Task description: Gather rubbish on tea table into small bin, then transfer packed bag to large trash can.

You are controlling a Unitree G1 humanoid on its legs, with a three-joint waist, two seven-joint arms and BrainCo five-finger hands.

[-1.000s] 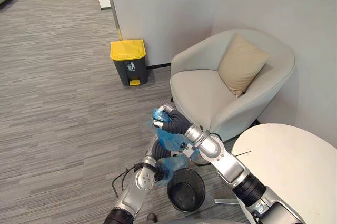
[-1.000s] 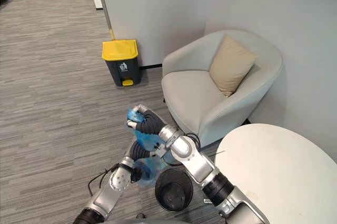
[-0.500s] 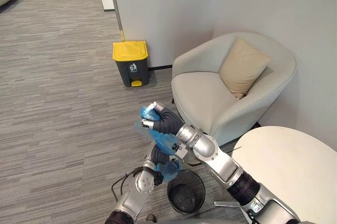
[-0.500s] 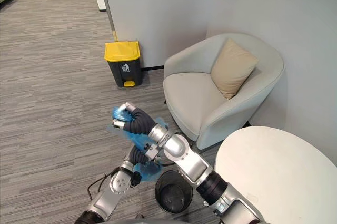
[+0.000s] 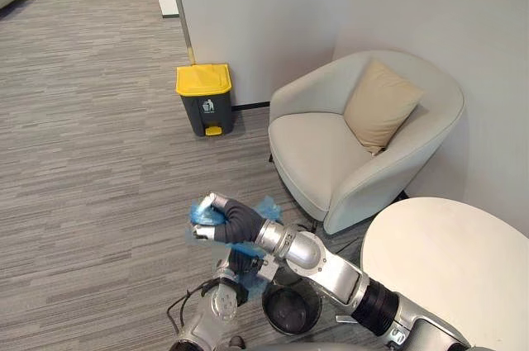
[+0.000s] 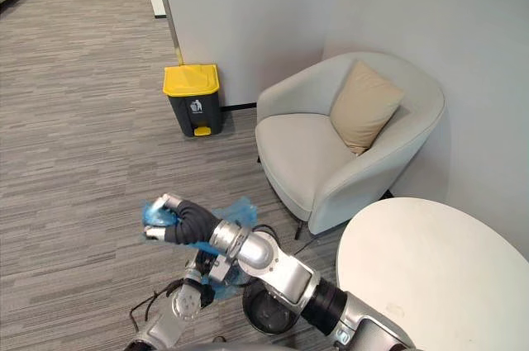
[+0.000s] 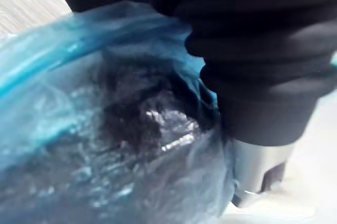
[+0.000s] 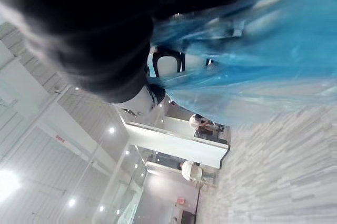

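Blue bag (image 5: pixel 269 206) is clenched in the curled grasp of the right hand (image 5: pixel 213 219); whether the left hand (image 5: pixel 238 265) grips it cannot be told. Snagging on the small bin (image 5: pixel 291 311) could tear its thin film.

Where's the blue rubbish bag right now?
In the left eye view the blue bag is bunched in the right robot hand, held above the floor just left of the small black bin, short of the yellow-lidded can.

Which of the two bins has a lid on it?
The dark trash can with the yellow lid, by the wall. The small round black bin beside the white table is open-topped.
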